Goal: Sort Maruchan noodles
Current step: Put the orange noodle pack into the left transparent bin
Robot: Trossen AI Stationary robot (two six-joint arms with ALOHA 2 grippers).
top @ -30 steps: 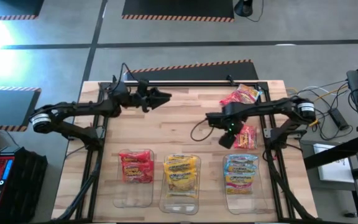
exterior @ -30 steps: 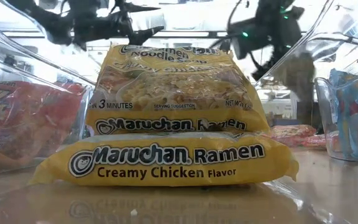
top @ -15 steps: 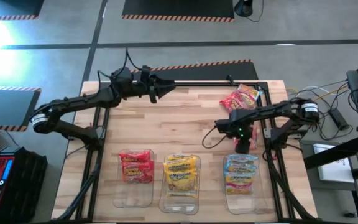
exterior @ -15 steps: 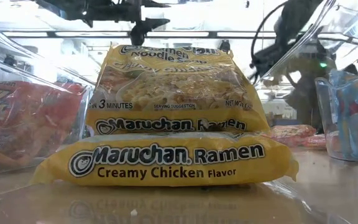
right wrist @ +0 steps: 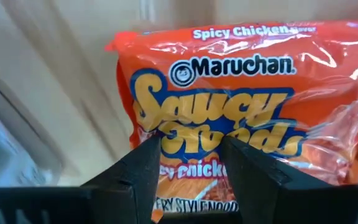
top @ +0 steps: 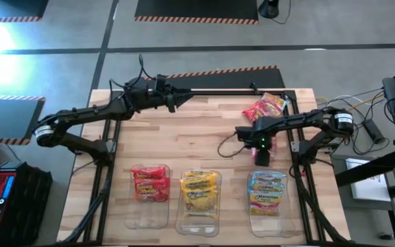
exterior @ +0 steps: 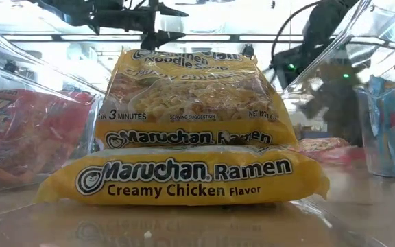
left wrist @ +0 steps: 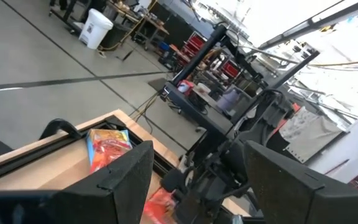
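Right hand (right wrist: 190, 163) sits spread over the red packet (right wrist: 229, 106), left hand (top: 173, 101) waits spread; glossy wrap may slip free.

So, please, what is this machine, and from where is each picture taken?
Two robot arms work at a wooden table. One picture looks down from above, one looks level across the tabletop, two come from wrist cameras. In front, clear bins hold red packets, yellow packets and blue packets of Maruchan noodles. Another red packet lies at the back. The right gripper, open, points at a Spicy Chicken packet on the table. The left gripper hovers open and empty.
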